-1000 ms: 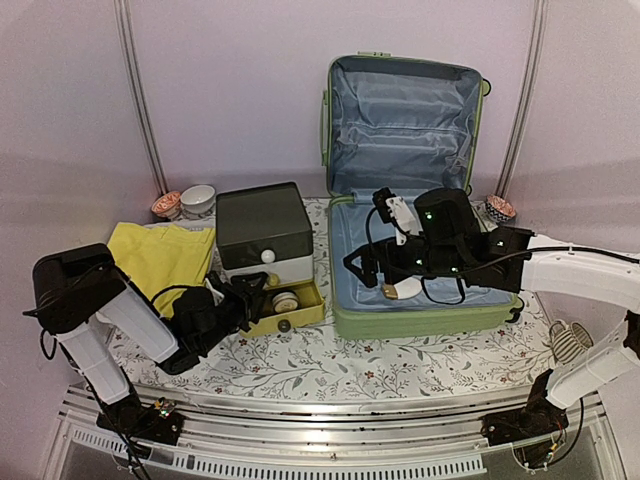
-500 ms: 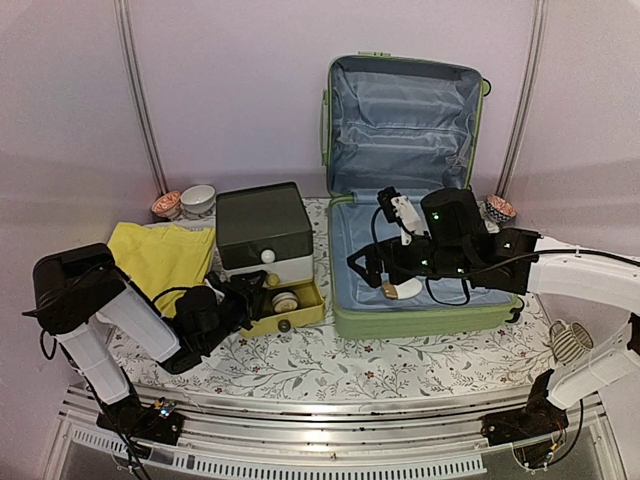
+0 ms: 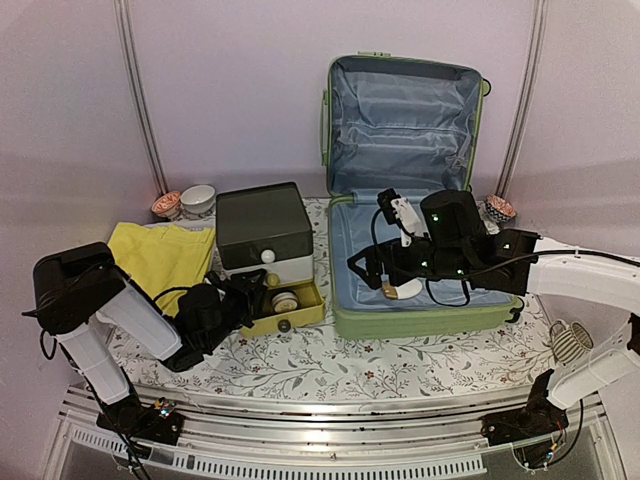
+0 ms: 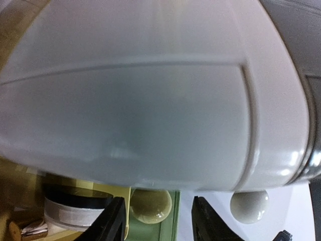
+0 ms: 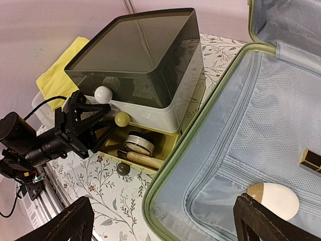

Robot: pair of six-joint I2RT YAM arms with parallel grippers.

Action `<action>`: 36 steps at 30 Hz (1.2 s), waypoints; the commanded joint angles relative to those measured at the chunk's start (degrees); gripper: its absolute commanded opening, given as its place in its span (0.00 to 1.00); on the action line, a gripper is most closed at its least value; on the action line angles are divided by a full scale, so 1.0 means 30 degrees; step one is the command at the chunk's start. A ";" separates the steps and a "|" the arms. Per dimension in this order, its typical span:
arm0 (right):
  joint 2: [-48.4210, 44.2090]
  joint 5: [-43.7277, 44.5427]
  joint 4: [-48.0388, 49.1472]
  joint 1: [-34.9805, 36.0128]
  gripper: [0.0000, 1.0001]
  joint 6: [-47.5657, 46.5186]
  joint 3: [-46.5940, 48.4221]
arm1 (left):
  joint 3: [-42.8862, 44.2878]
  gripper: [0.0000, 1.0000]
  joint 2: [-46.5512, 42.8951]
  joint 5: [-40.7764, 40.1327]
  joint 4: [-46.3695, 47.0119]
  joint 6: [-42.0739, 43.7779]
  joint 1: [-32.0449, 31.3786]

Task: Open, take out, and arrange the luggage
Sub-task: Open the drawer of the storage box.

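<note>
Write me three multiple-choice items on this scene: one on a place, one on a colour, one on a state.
1. The white egg-shaped item lies: A) on the yellow cloth; B) in the suitcase base; C) in a bowl.
2. The suitcase lining is: A) pale blue; B) red; C) black.
3. The yellow drawer of the drawer box is: A) shut; B) taken right out and set on the table; C) pulled out, with its contents showing.

1 B, it rests on the mesh fabric of the lower half.
2 A, both halves show pale blue fabric.
3 C, it juts forward from under the box, with a round jar visible inside.
</note>
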 commanded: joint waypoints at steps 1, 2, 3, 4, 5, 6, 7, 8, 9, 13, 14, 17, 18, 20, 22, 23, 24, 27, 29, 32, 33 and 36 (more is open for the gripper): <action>-0.0499 0.0108 0.0361 -0.0129 0.99 -0.0117 -0.0288 | 0.0567 0.48 0.0159 -0.0144 -0.0438 -0.0222 -0.0207; -0.0541 0.0108 0.0354 -0.0131 0.99 -0.0118 -0.0317 | 0.0669 0.49 0.0224 -0.0066 -0.0475 -0.0259 -0.0218; -0.0561 0.0094 0.0342 -0.0116 0.99 -0.0118 -0.0346 | 0.0802 0.49 0.0301 -0.0023 -0.0490 -0.0263 -0.0245; -0.0586 0.0133 0.0351 -0.0111 0.99 -0.0144 -0.0372 | 0.0929 0.48 0.0425 0.0045 -0.0492 -0.0286 -0.0248; -0.0608 0.0137 0.0320 -0.0106 0.99 -0.0146 -0.0393 | 0.1025 0.48 0.0535 0.0104 -0.0492 -0.0355 -0.0263; -0.0658 0.0138 0.0312 -0.0106 0.99 -0.0147 -0.0436 | 0.1140 0.47 0.0633 0.0116 -0.0492 -0.0414 -0.0283; -0.0694 0.0138 0.0329 -0.0106 0.99 -0.0147 -0.0452 | 0.1183 0.47 0.0722 0.0095 -0.0470 -0.0510 -0.0326; -0.0749 0.0141 0.0317 -0.0106 0.99 -0.0147 -0.0491 | 0.1229 0.46 0.0785 0.0067 -0.0464 -0.0551 -0.0339; -0.0782 0.0160 0.0293 -0.0106 0.99 -0.0162 -0.0540 | 0.1257 0.46 0.0866 0.0041 -0.0463 -0.0593 -0.0359; -0.0992 0.0224 0.0274 -0.0144 0.99 -0.0177 -0.0641 | 0.1452 0.45 0.1246 -0.0027 -0.0435 -0.0854 -0.0429; -0.1025 0.0240 0.0244 -0.0136 0.99 -0.0177 -0.0679 | 0.1534 0.45 0.1381 -0.0055 -0.0372 -0.0850 -0.0480; -0.1128 0.0269 0.0211 -0.0131 0.99 -0.0206 -0.0722 | 0.1819 0.45 0.1793 0.0021 -0.0069 -0.0868 -0.0506; -0.1148 0.0271 0.0189 -0.0146 0.99 -0.0206 -0.0730 | 0.1858 0.45 0.1977 0.0028 0.0081 -0.0911 -0.0493; -0.1205 0.0284 0.0132 -0.0138 0.99 -0.0211 -0.0738 | 0.1876 0.45 0.2239 0.0033 0.0331 -0.1082 -0.0524; -0.1278 0.0333 0.0056 -0.0157 0.99 -0.0260 -0.0712 | 0.1826 0.44 0.2404 -0.0021 0.0583 -0.1147 -0.0521; -0.1339 0.0364 0.0041 -0.0141 0.99 -0.0264 -0.0729 | 0.1793 0.43 0.2441 -0.0054 0.0631 -0.1151 -0.0521; -0.1357 0.0378 0.0025 -0.0136 0.99 -0.0264 -0.0734 | 0.1763 0.41 0.2432 -0.0106 0.0670 -0.1155 -0.0535; -0.1407 0.0373 0.0007 -0.0153 0.99 -0.0293 -0.0738 | 0.1686 0.34 0.2191 -0.0196 0.0651 -0.0713 -0.0522; -0.1385 0.0372 -0.0019 -0.0135 0.99 -0.0265 -0.0772 | 0.1671 0.32 0.1951 -0.0302 0.0346 -0.0633 -0.0572; -0.1329 0.0345 0.0007 -0.0143 0.99 -0.0265 -0.0779 | 0.1656 0.31 0.1823 -0.0395 0.0233 -0.0615 -0.0707; -0.1301 0.0343 0.0002 -0.0140 0.99 -0.0250 -0.0761 | 0.1643 0.30 0.1820 -0.0430 0.0240 -0.0619 -0.0800; -0.1276 0.0297 -0.0017 -0.0152 0.99 -0.0235 -0.0739 | 0.1563 0.29 0.1817 -0.0735 0.0266 -0.0680 -0.1207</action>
